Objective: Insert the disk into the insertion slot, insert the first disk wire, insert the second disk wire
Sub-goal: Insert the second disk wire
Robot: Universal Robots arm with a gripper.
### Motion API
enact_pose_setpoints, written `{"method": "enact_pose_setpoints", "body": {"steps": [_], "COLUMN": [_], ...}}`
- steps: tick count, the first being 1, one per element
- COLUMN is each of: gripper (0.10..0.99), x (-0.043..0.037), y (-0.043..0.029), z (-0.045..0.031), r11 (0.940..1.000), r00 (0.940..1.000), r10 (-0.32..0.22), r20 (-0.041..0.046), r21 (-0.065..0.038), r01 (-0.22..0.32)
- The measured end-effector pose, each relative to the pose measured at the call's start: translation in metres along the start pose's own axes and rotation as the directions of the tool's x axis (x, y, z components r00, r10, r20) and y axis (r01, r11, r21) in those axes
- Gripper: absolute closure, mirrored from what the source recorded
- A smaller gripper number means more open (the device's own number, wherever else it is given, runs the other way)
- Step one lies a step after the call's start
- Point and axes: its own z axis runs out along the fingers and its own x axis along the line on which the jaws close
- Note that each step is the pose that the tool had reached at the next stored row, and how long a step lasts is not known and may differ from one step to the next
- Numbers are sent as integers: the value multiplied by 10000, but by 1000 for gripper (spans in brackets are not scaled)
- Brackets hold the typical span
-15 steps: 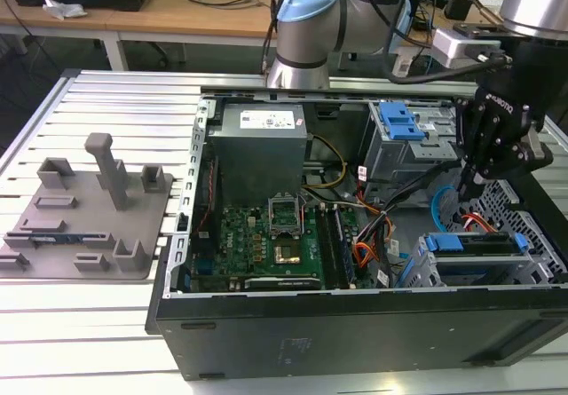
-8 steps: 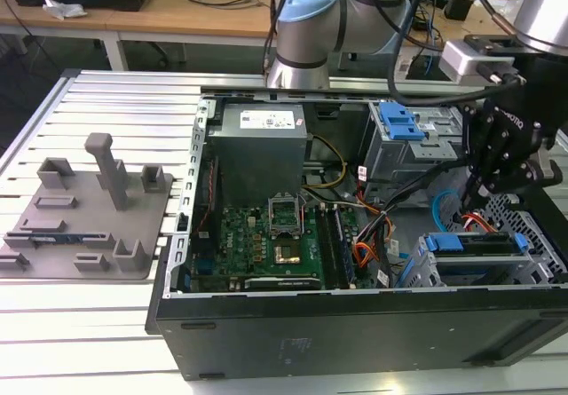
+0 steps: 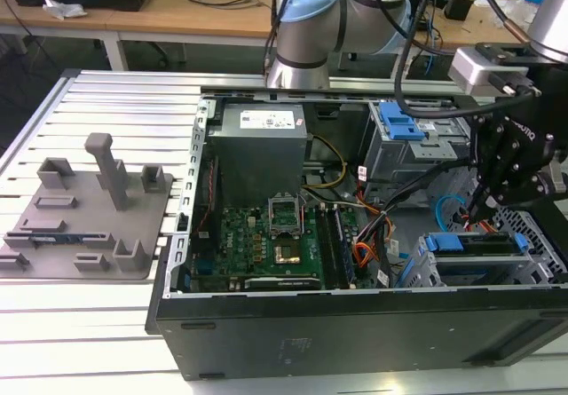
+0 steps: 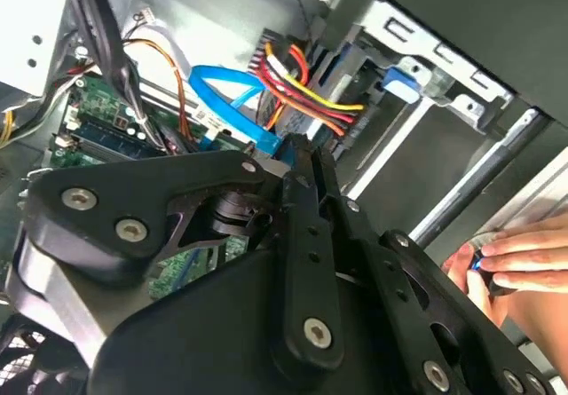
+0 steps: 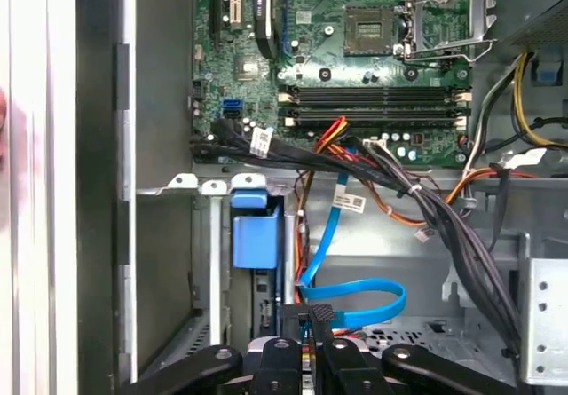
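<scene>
The open computer case [image 3: 355,324] is seen lying on the slatted table [image 3: 106,93], its near wall toward the exterior camera. Inside, at the near end on the exterior view's right, the insertion slot [image 3: 417,275] is occupied by the disk [image 3: 475,244], blue carrier edge showing along its top. The gripper [image 3: 484,207] is positioned just above the far edge of the disk, fingers drawn together on a blue wire [image 5: 355,293] at its connector, as recorded in the first wrist view; the connector sits at the rear of the disk beside a blue carrier tab [image 5: 253,240]. At the case centre the motherboard [image 3: 266,240] is noted, with a bundle of coloured wires [image 3: 364,253] between it and the cage. Farther back, a grey power supply [image 3: 260,151] and a larger grey bay with a blue latch [image 3: 399,124] are housed. A hand [image 4: 515,257] is seen at the case edge in the second wrist view
</scene>
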Motion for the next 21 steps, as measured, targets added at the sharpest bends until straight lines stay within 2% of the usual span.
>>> {"method": "enact_pose_setpoints", "body": {"steps": [4, 6, 7, 8, 9, 10, 11, 12, 17, 21], "gripper": [925, 925, 925, 925, 925, 925, 925, 925, 925, 925], "x": [11, 20, 43, 67, 86, 120, 141, 149, 159, 252], "y": [0, -1, -1, -1, -1, 0, 0, 0, 1, 1], "z": [9, 11, 13, 16, 18, 21, 23, 24, 25, 34], "r11": [9988, 9985, 9985, 9985, 9985, 9985, 9985, 9985, 9985, 9985], "r00": [9988, 9985, 9985, 9983, 9979, 9972, 9968, 9965, 9961, 9961], "r10": [493, 545, 545, 544, 544, 545, 544, 545, 545, 544], "r20": [0, 6, 81, 230, 338, 502, 593, 642, 699, 699], "r21": [-52, -64, -66, -68, -70, -76, -79, -83, -85, -84], "r01": [-493, -545, -545, -542, -542, -542, -541, -541, -540, -539]}}
